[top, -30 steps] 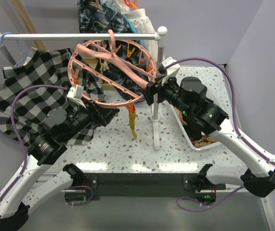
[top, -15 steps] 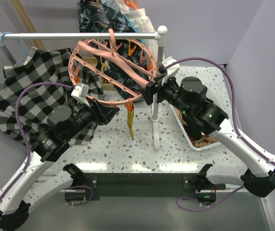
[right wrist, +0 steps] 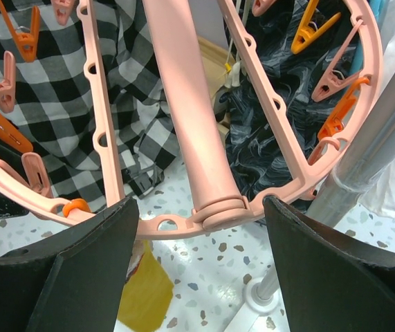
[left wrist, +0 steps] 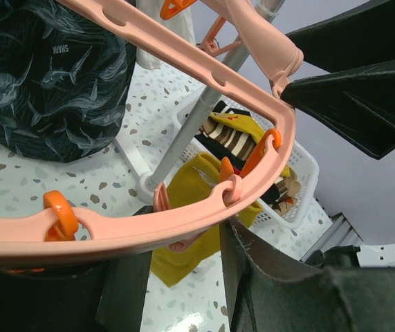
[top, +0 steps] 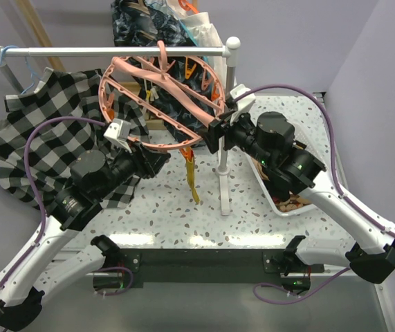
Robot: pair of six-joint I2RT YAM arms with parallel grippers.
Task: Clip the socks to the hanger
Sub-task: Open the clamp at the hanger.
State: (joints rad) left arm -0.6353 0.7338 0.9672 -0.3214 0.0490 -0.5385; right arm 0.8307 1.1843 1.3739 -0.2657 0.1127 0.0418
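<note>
Left wrist: "SHARK" on dark fabric (left wrist: 52,76); both pincers straddle the hanger (left wrist: 183,214), grip unclear.
</note>
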